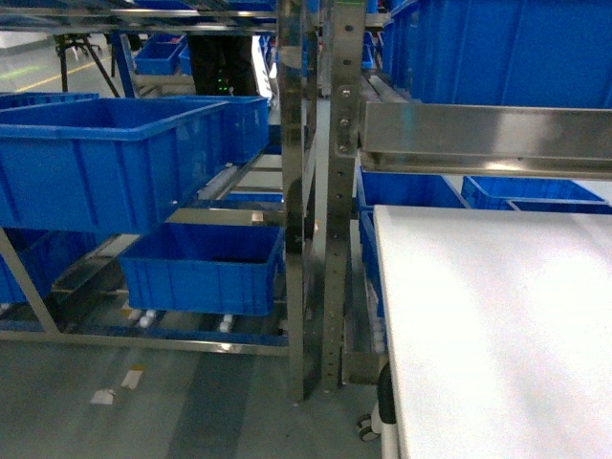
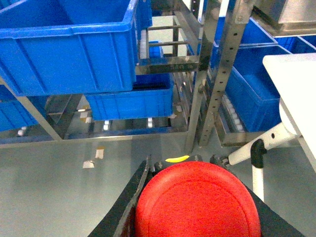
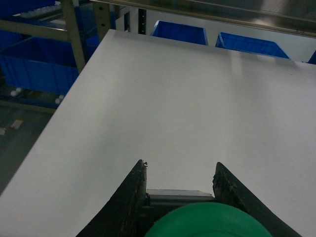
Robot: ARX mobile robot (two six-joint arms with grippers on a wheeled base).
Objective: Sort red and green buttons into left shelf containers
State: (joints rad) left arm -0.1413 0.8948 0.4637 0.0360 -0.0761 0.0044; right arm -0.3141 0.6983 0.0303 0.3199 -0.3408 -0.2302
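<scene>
Shelving of steel fills the space ahead of the left pincer, with a deep blue bin up and to its left, a second blue bin lower ahead. White table lies under and ahead of the right pincer. Left pincer holds the red button; right pincer holds the green button. Both look rigid, light, smooth-capped, likely slippery; gripping the body under the cap seems safest.
</scene>
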